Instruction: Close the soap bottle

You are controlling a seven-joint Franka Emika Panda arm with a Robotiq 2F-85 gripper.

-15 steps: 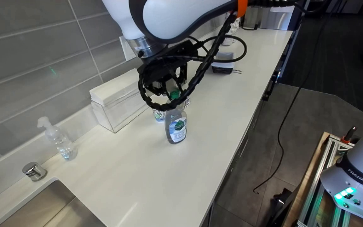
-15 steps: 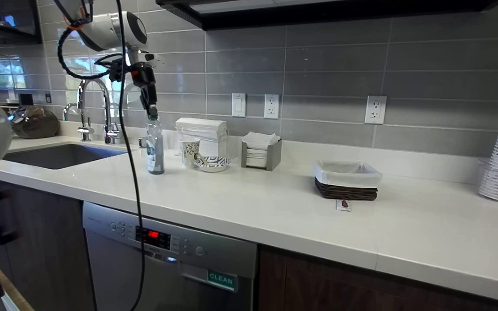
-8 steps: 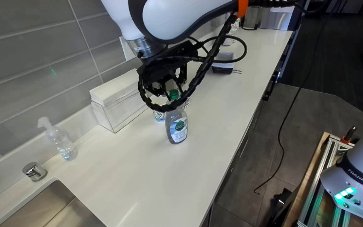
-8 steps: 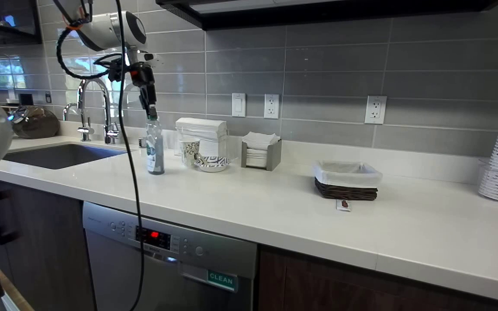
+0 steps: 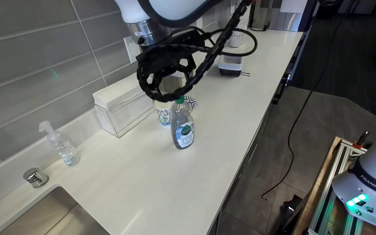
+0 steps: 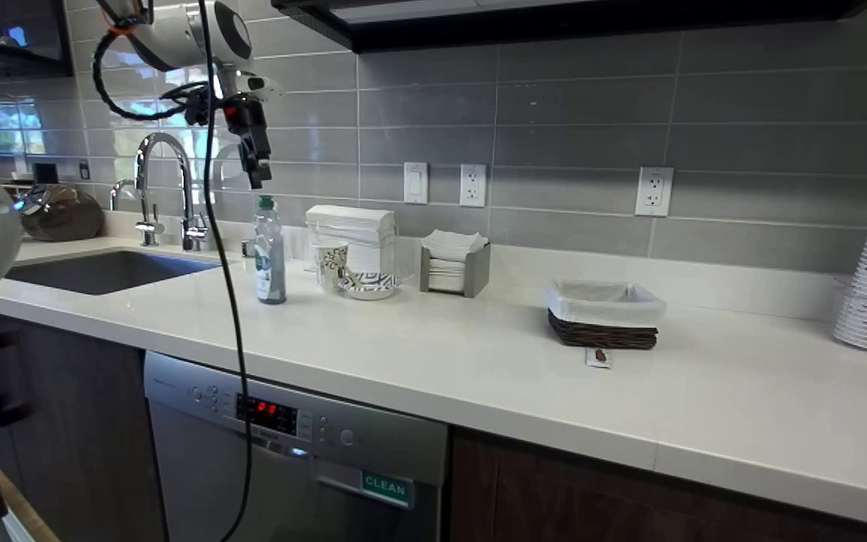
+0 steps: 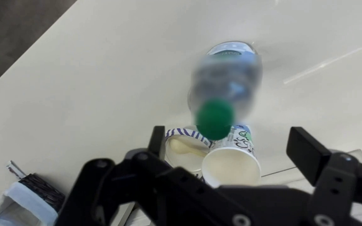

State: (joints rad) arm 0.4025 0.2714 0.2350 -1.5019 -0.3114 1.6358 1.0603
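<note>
On the white counter the soap bottle (image 5: pixel 183 129) stands upright, clear with bluish liquid and a white-blue label. Its green cap (image 6: pixel 266 202) sits on top; how tightly it is on I cannot tell. Above the cap, with a small gap, hangs my gripper (image 6: pixel 259 178), touching nothing. In the wrist view the gripper (image 7: pixel 233 147) is open, its black fingers (image 7: pixel 306 153) wide apart with nothing held. There the bottle's body (image 7: pixel 228 81) is blurred and the cap (image 7: pixel 215 119) lies beyond the fingers. Black cabling partly covers the cap in an exterior view.
A patterned paper cup (image 6: pixel 330 263) and a paper bowl (image 6: pixel 369 292) stand close beside the bottle. Behind them is a clear holder of paper towels (image 5: pixel 122 102). A clear pump bottle (image 5: pixel 62 145) stands by the sink (image 6: pixel 114 272). A lined basket (image 6: pixel 603 316) is farther along.
My gripper has opened wide, let go of the green cap and risen clear of it. The bottle has stayed upright in its place.
</note>
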